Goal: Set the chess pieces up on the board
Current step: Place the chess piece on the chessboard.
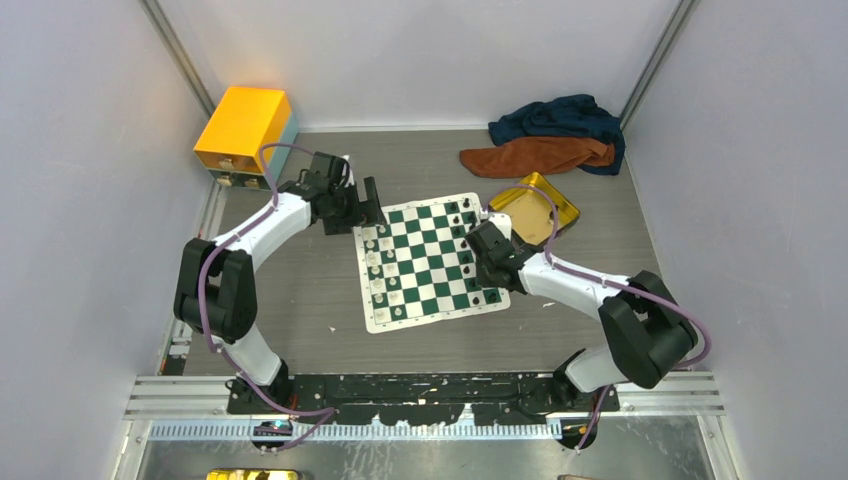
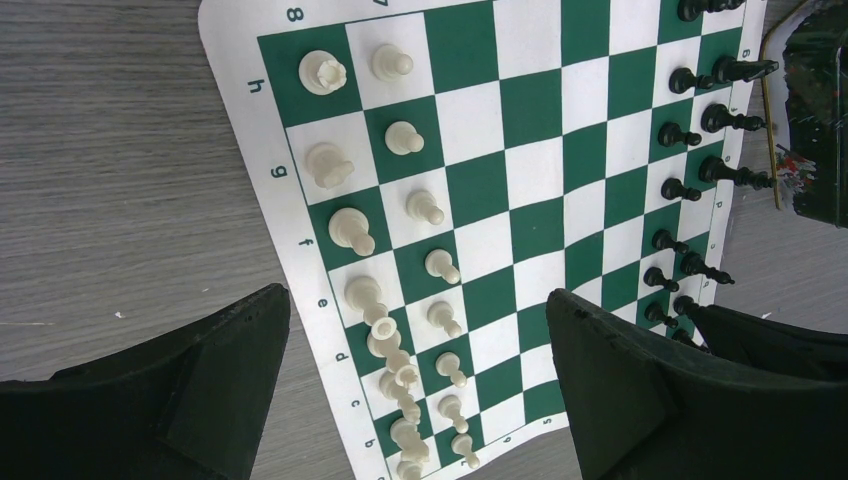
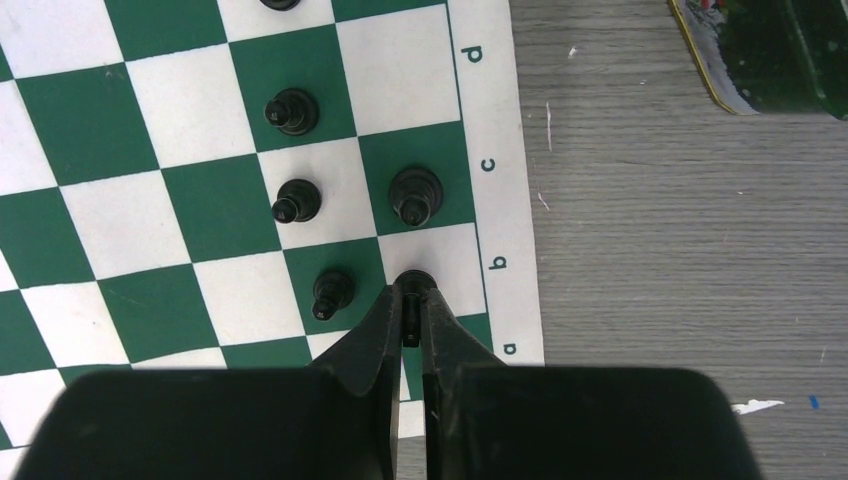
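The green-and-white board (image 1: 430,265) lies mid-table. Cream-white chess pieces (image 2: 350,228) fill two columns along its left side, and black ones (image 2: 680,135) line its right side. My right gripper (image 3: 410,300) is shut on a black piece (image 3: 412,280) whose round base shows over the white edge square of row b; whether it touches the board I cannot tell. Black pawns (image 3: 297,201) and a taller black piece (image 3: 415,193) stand just beyond it. From above, the right gripper (image 1: 488,280) is at the board's right near corner. My left gripper (image 2: 415,300) hangs open and empty above the white pieces' side, at the board's far-left corner (image 1: 368,205).
A shallow gold tin (image 1: 535,205) sits just off the board's far-right corner and shows in the right wrist view (image 3: 760,55). A yellow box (image 1: 245,130) stands at the back left. Blue and orange cloths (image 1: 550,135) lie at the back right.
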Tool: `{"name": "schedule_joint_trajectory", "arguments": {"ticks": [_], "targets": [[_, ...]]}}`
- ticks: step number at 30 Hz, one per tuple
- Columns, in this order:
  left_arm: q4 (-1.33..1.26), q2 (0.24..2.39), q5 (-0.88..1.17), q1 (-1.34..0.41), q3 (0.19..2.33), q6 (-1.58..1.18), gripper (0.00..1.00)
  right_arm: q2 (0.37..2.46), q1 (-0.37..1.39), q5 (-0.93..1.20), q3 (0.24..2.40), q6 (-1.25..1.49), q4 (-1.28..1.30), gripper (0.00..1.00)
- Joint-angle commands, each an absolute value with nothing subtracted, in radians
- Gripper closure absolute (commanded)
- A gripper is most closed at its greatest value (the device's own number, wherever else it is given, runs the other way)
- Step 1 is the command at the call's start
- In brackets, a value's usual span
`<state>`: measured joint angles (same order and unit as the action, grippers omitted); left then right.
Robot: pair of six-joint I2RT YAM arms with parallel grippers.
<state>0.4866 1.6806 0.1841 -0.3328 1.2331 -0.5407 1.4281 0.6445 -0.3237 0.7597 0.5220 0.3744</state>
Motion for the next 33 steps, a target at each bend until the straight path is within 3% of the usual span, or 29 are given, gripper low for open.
{"name": "schedule_joint_trajectory", "arguments": {"ticks": [1, 24, 33], "targets": [[0.464, 1.672, 0.186, -0.336, 1.253, -0.522, 0.0, 1.436, 0.651, -0.34, 0.758, 0.518, 0.311, 0.99], [0.461, 1.694, 0.188, -0.337, 1.267, -0.527, 0.0, 1.454, 0.64, -0.378, 0.762, 0.512, 0.32, 0.98], [0.461, 1.698, 0.189, -0.337, 1.268, -0.524, 0.0, 1.477, 0.633, -0.366, 0.774, 0.514, 0.326, 0.84]]}}
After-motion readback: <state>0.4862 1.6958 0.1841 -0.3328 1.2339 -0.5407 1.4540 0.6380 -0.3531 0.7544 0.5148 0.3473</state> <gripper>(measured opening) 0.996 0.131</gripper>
